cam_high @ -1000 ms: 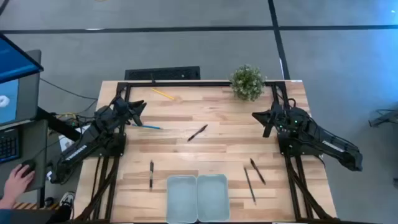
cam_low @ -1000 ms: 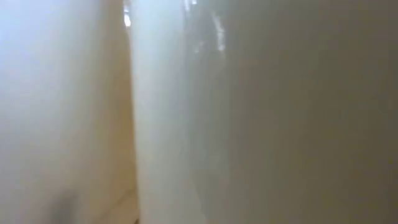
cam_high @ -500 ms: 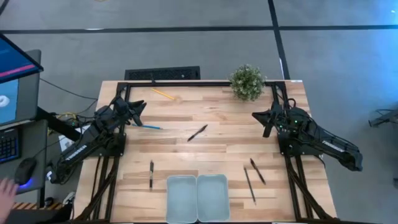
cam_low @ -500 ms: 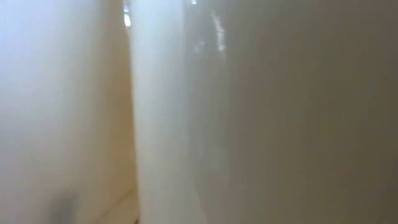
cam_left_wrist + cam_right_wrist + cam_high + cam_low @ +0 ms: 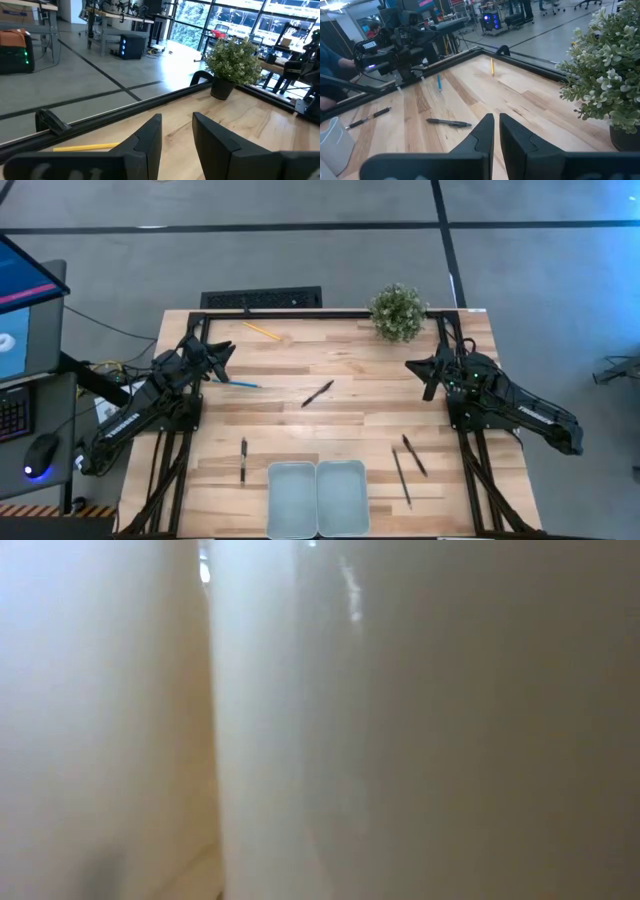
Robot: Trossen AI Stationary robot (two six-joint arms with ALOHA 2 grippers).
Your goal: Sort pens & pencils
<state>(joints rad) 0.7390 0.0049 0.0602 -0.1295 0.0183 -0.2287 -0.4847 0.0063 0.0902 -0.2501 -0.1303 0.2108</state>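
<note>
Two grippers sit up at the far sides of the table, and neither one holds a thing. From above, the left gripper (image 5: 222,352) has its fingers a little apart, and its own camera shows that gap with bare wood under it. The right gripper (image 5: 420,370) has its fingers close together, with just a thin slit between them in its own view.

Only the top view shows everything at once. The blue pencil (image 5: 243,384) lies just beside the left gripper. The yellow pencil (image 5: 262,331) lies by the far edge. One pen (image 5: 317,393) lies in the middle of the table (image 5: 350,430). Another pen (image 5: 243,460) lies left of the two trays (image 5: 318,498), and two more pens (image 5: 407,463) lie right of them. A plant (image 5: 398,312) stands in the far right corner.

The low view is all pale blur, so nothing can be told from it.

Both arms are folded low over their own side edges, pointing toward the middle.
</note>
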